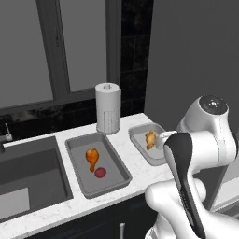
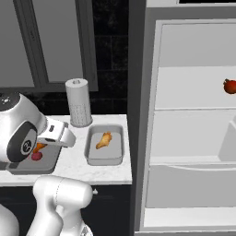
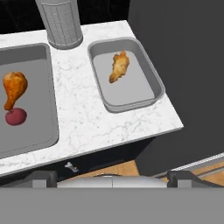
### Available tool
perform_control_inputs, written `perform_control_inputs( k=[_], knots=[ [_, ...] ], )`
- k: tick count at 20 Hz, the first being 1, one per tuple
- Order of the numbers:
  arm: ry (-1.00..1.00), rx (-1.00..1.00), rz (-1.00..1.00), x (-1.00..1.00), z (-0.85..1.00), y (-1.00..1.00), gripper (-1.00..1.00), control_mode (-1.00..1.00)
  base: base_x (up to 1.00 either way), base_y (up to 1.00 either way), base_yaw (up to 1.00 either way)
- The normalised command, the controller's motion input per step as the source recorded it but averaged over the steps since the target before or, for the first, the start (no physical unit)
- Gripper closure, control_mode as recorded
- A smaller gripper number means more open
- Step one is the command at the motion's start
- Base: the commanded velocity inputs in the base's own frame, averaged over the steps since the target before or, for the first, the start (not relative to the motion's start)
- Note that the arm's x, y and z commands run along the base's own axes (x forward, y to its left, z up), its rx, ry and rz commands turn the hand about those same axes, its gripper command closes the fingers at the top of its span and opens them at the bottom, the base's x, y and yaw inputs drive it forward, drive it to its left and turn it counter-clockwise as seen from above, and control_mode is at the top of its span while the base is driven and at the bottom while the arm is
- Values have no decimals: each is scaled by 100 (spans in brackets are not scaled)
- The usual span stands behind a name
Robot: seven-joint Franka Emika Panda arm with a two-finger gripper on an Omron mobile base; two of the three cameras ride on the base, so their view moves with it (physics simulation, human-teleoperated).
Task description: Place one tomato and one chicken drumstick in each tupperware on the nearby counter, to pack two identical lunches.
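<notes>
my end effector (image 3: 112, 177) hangs with its tips wide apart and empty above the table (image 3: 87, 109). left tupperware (image 1: 95, 163) holds drumstick (image 1: 92, 158) plus tomato (image 1: 100, 172); right tupperware (image 3: 124, 74) holds one drumstick (image 3: 118, 66) alone, so the fridge-shelf tomato (image 2: 229, 86) goes there.

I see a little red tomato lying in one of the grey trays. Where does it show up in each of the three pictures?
Left base view: the tomato lies low in the left tupperware, under its drumstick.
Right base view: at the left edge, just beside the white arm.
Hand view: far left, below the drumstick.
Shared landmark: the paper-towel roll standing behind the trays.
</notes>
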Motion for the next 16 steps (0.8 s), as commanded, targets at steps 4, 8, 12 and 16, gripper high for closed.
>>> perform_control_inputs(
  k=[4,8,12,16],
  knots=[
    [0,0,0,-1,0,-5,-100,-100,0,0,0],
    [0,0,0,0,0,0,-100,-100,0,0,0],
    [0,0,0,0,0,0,-100,-100,0,0,0],
    [0,0,0,-2,0,0,-100,100,-47,-1,-2]
  ],
)
